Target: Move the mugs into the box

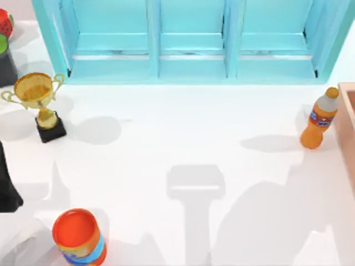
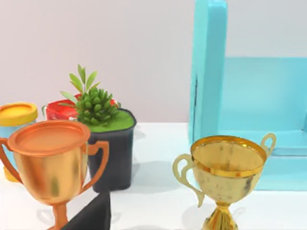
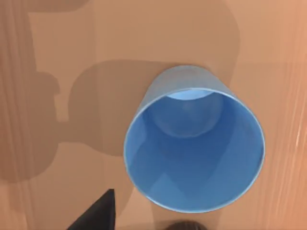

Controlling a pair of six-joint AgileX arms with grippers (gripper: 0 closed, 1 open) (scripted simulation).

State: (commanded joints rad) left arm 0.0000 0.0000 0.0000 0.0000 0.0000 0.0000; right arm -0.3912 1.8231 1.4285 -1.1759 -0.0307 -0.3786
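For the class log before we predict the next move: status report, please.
Plain blue handleless mug upright on the floor of the tan thick-walled box. Right claw above it, fingers unclear. Left arm parked at the table's left by the gold trophy cup. No obstruction seen.

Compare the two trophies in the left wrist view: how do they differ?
The copper trophy is orange-bronze with a smooth, even sheen; the gold trophy is yellow-gold and mottled. The copper trophy has angular handles, while the gold trophy's handles are curled loops. The copper trophy stands in front of the potted plant; the gold trophy stands by the turquoise cabinet. Both are upright two-handled cups on stems.
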